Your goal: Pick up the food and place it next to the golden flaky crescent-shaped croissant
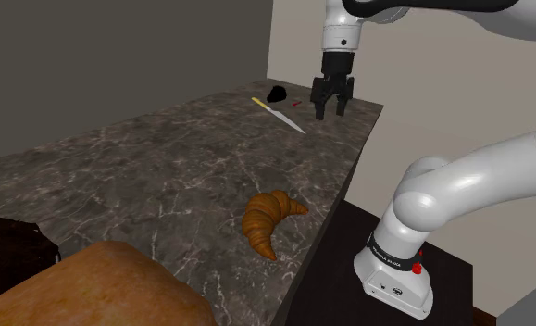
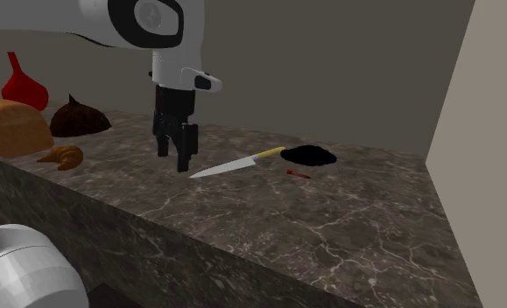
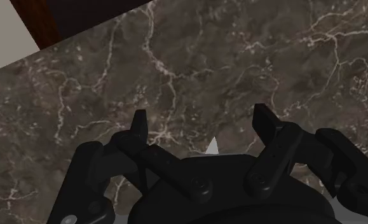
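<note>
The gripper (image 1: pixel 330 113) (image 2: pixel 176 159) (image 3: pixel 201 118) hangs fingers-down over a dark veined stone counter (image 1: pixel 164 176) (image 2: pixel 348 219) (image 3: pixel 195 57), its two black fingers standing apart with nothing clasped between them. Just beside it lies a knife (image 1: pixel 280 115) (image 2: pixel 234 164), its pale blade pointing toward the gripper and its yellow handle pointing away. In the wrist view only the blade's tip (image 3: pixel 212 146) pokes out above the hand's body, between the fingers. At the handle's end sits a black lump (image 1: pixel 277 94) (image 2: pixel 309 156), and just beside that a small red sliver (image 1: pixel 296 103) (image 2: pixel 299 173). Both are close to the gripper, but each is too small and plain to tell which of them is the food. The croissant (image 1: pixel 271 218) (image 2: pixel 63 157), golden brown and curved, lies well apart from this group, near the counter's edge on the stand's side. Beyond it, in the second exterior view, a large brown loaf (image 1: pixel 99 287) (image 2: pixel 10 127), a dark brown mound (image 2: pixel 78 116) and a red teardrop-shaped thing (image 2: pixel 24 85) crowd the counter's far end. The loaf is cut off by that view's left edge. In the shoulder view the loaf looms at the lower left, also cut off. The knife is the only thing close under the open fingers.
</note>
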Controlling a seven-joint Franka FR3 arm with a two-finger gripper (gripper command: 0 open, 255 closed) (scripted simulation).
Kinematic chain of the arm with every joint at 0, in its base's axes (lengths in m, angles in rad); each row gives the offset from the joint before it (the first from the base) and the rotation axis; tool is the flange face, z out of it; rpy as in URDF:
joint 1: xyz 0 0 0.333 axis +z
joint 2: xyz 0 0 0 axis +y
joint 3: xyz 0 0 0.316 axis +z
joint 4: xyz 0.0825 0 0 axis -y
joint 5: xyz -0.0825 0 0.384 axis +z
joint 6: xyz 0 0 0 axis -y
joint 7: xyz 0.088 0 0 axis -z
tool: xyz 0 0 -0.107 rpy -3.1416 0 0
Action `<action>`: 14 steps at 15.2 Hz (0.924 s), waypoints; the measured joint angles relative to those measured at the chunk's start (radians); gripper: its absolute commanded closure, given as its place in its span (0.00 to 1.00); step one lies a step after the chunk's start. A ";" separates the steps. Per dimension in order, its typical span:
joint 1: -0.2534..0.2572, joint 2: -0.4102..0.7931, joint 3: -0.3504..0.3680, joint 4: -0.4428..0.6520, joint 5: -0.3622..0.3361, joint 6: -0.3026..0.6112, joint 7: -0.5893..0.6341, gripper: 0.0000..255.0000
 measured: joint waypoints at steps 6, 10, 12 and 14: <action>-0.032 0.120 0.011 0.058 0.001 0.097 0.081 0.00; -0.062 0.251 0.017 0.140 -0.003 0.180 0.163 0.00; -0.079 0.317 0.013 0.196 -0.010 0.207 0.198 0.00; -0.092 0.381 0.013 0.243 -0.015 0.240 0.240 0.00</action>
